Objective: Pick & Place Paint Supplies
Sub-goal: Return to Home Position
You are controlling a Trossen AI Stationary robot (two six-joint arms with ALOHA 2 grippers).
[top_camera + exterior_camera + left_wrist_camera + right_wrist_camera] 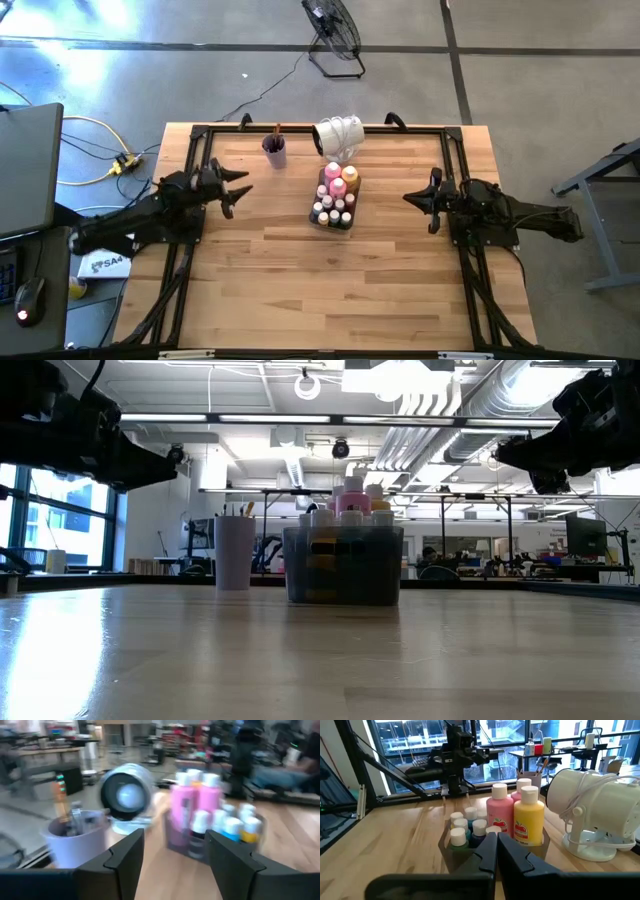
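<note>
Two grippers are hovering empty on either side of the tray: left gripper is holding its fingers spread, right gripper is pressing its fingers together. Between them bottles are standing; brushes are standing upright in the cup, nearer the left.

Paintbrushes in the cup (perhaps two) are too small to count; the tray half-hides its bottles.

Text 1: white box left of table, dark print reading roughly "SA4" | Text 2: labels on pink bottle and yellow bottle, red apple emblem, lettering too small to read | left wrist view: bottle labels blurred, unreadable
</note>
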